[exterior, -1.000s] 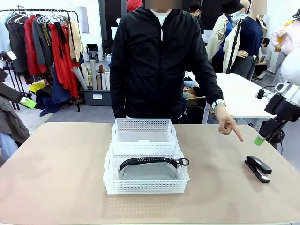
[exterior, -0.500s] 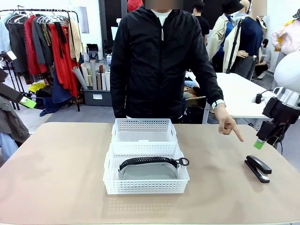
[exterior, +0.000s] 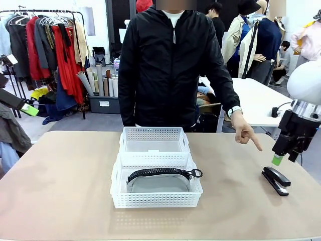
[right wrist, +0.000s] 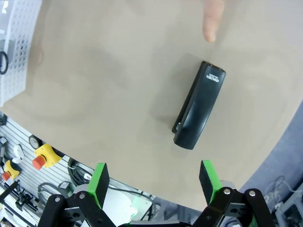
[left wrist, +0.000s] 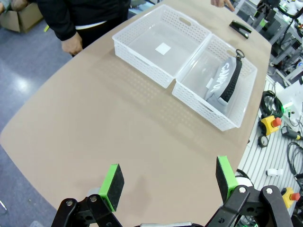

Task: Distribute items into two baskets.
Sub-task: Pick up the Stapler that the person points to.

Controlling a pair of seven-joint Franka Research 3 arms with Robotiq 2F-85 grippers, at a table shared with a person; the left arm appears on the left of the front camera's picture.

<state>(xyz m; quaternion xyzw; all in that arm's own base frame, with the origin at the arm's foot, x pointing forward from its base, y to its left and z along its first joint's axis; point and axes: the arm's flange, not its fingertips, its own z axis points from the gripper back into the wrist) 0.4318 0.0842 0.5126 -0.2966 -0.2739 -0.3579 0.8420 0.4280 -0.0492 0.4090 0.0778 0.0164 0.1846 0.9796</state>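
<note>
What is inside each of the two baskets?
The near basket holds the grey pouch; whatever lies beneath the pouch is covered. The far basket holds no item, just a white sticker on its bottom.

The right arm (exterior: 307, 80) is a smooth, rounded white shell that narrows through a silver ring into a black wrist block, and its black jaws end in a bright green pad (exterior: 277, 160). From the wrist cameras both sets of jaws show as black linked bars joined by round, silver-rimmed pivot screws (right wrist: 223, 191), every finger (left wrist: 112, 182) faced with a flat green rectangle on a black backing. The person (exterior: 173, 75) wears a black zip-up jacket (exterior: 145, 60) with long sleeves over a white top, plus a pale watch (exterior: 233, 111).
</note>
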